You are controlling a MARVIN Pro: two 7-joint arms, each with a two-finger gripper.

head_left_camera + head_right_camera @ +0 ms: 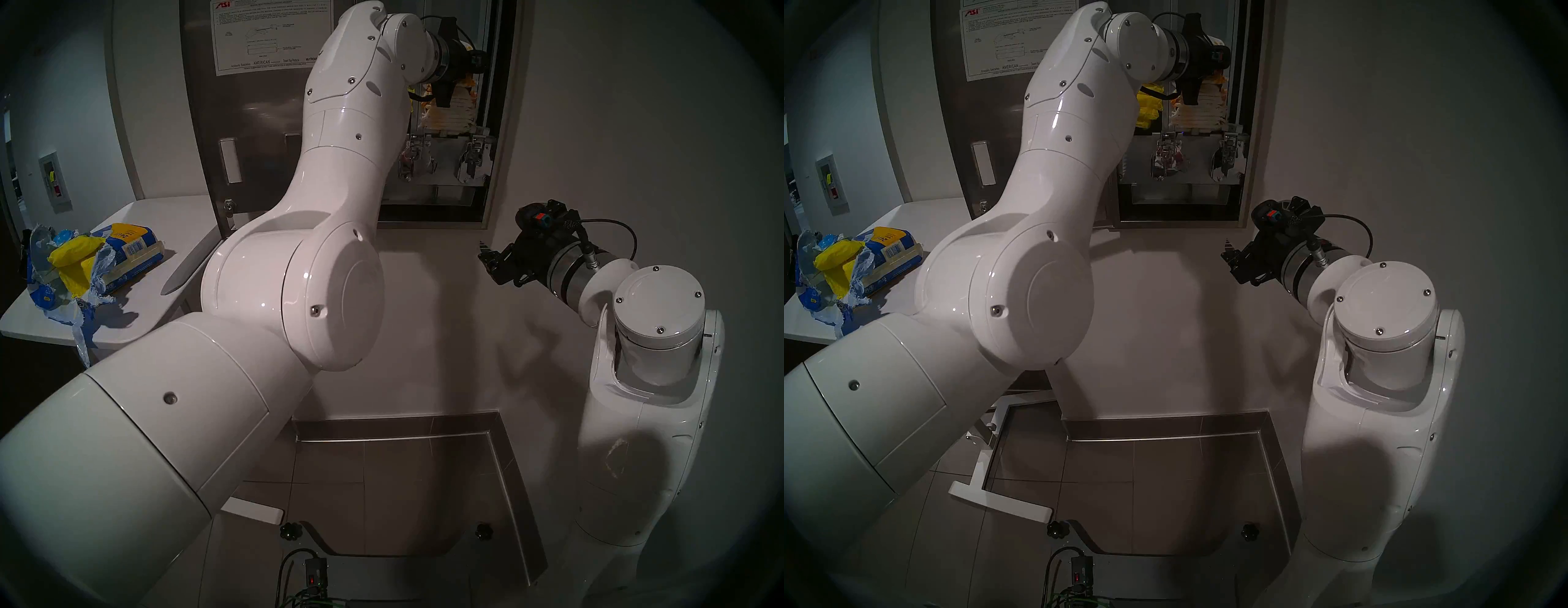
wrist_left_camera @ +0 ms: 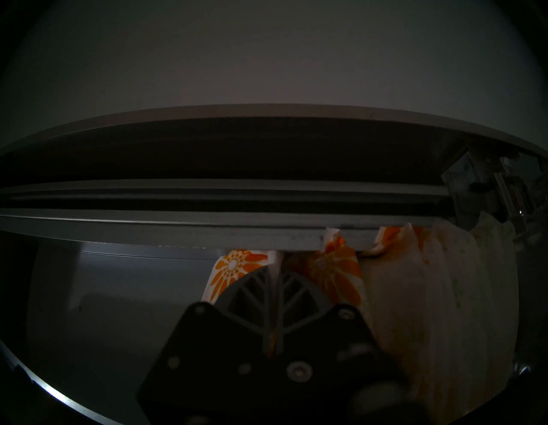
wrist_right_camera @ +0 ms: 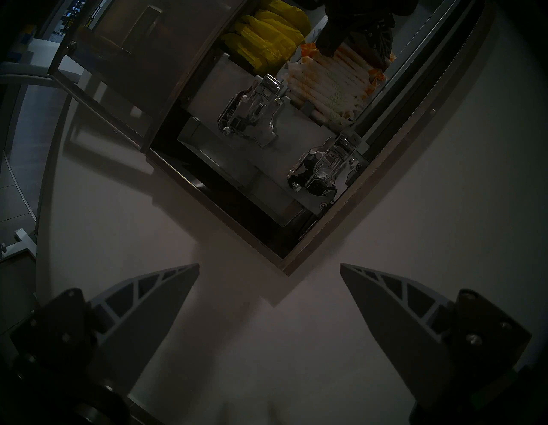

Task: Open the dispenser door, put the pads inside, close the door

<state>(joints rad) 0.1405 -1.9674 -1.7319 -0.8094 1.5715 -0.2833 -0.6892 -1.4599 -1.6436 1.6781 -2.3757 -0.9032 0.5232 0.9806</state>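
The dispenser door [image 1: 254, 123] stands swung open to the left, its white instruction sheet [image 1: 271, 34] facing me. In the cabinet's right column lies a stack of pads [image 1: 462, 112] [image 3: 332, 86] in white wrappers with orange daisies. My left gripper [image 2: 274, 268] reaches into that column at the top of the stack, shut on the thin edge of a daisy-printed pad [image 2: 234, 267]. More pads [image 2: 415, 296] press against it on one side. My right gripper [image 3: 269, 267] [image 1: 485, 254] hangs open and empty before the wall, below and to the right of the cabinet.
Plain yellow packets [image 3: 267, 35] fill the cabinet's left column. Two chrome lever mechanisms [image 3: 252, 118] [image 3: 320, 169] sit under the columns. A torn blue-and-yellow bag [image 1: 85, 263] lies on the white table [image 1: 169, 220] at the left, beside the open door.
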